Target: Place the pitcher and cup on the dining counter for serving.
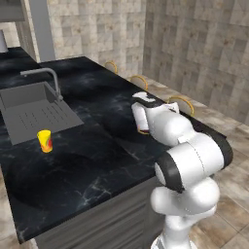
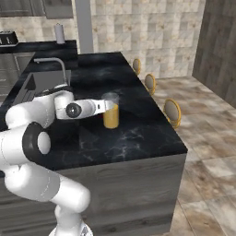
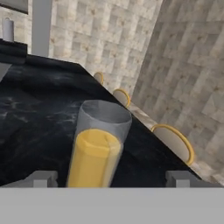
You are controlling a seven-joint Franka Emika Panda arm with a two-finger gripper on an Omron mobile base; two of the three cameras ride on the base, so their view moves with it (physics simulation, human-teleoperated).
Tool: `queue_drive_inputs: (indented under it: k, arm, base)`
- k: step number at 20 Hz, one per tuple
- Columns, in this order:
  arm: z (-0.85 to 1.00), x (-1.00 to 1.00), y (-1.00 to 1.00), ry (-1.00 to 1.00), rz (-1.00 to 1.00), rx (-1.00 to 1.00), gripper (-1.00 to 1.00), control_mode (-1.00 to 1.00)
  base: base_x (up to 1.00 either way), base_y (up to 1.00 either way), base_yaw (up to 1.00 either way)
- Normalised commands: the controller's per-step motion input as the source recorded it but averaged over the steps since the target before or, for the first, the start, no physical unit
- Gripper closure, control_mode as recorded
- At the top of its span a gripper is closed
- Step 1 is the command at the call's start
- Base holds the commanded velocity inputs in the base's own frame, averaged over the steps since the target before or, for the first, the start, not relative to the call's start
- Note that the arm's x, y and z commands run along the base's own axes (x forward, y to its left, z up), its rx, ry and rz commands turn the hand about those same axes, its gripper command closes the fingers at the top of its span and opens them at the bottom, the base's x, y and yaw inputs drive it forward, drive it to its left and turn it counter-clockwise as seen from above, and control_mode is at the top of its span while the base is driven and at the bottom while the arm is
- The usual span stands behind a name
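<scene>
Pitcher (image 2: 111, 110) stands upright on the black counter (image 2: 138, 133), orange-yellow liquid filling its lower part, clear glass above. In the right base view it sits near the picture's middle, with the arm reaching in from 9 o'clock at about the pitcher's height. In the left base view just a sliver of the pitcher (image 1: 141, 128) shows at the arm's left edge, the rest hidden behind the white forearm.

Gripper (image 3: 111, 178): hand view has the two grey fingertips (image 3: 41, 178) at 7 and 5 o'clock, spread wide, with the pitcher (image 3: 98, 146) standing between them. Clear gaps on both sides of the glass; the jaws do not touch it. In the right base view the gripper (image 2: 109, 105) lies right at the pitcher's side.

Cup (image 1: 44, 140), yellow with a red mark, stands upright on the counter (image 1: 97, 160) at 9 o'clock in the left base view, just below the grey drainboard (image 1: 36, 119) and well apart from the pitcher.

Sink (image 1: 22, 95) with faucet (image 1: 48, 78) at 10 o'clock in that view. Three round stool backs (image 2: 172, 112) line the counter's far edge, toward 2 o'clock in the right base view. Tiled wall (image 3: 100, 35) behind.
</scene>
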Motion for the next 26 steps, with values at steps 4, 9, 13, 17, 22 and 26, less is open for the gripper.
queue_drive_inputs:
  k: [4, 9, 13, 17, 22, 26]
  arm:
    - [1.0, -0.57, 0.0, 0.0, 0.0, 0.03, -1.0, -1.0]
    - [1.0, -0.43, 0.0, 0.0, 0.0, 0.02, -1.0, -1.0]
    - [1.0, -0.8, -0.02, 0.12, 0.0, 0.11, -1.0, -1.0]
    - [0.97, -1.0, 0.0, 0.27, 0.02, 0.17, -1.0, -1.0]
    - [0.81, -1.0, 0.0, 0.34, 0.08, 0.18, -1.0, -1.0]
    - [0.44, -0.66, 0.0, 0.0, 0.06, 0.04, -1.0, -1.0]
  base:
    - [0.0, 0.0, 0.0]
    - [0.0, 0.0, 0.0]
    - [0.0, 0.0, 0.0]
    - [0.0, 0.0, 0.0]
    - [0.0, 0.0, 0.0]
    - [0.0, 0.0, 0.0]
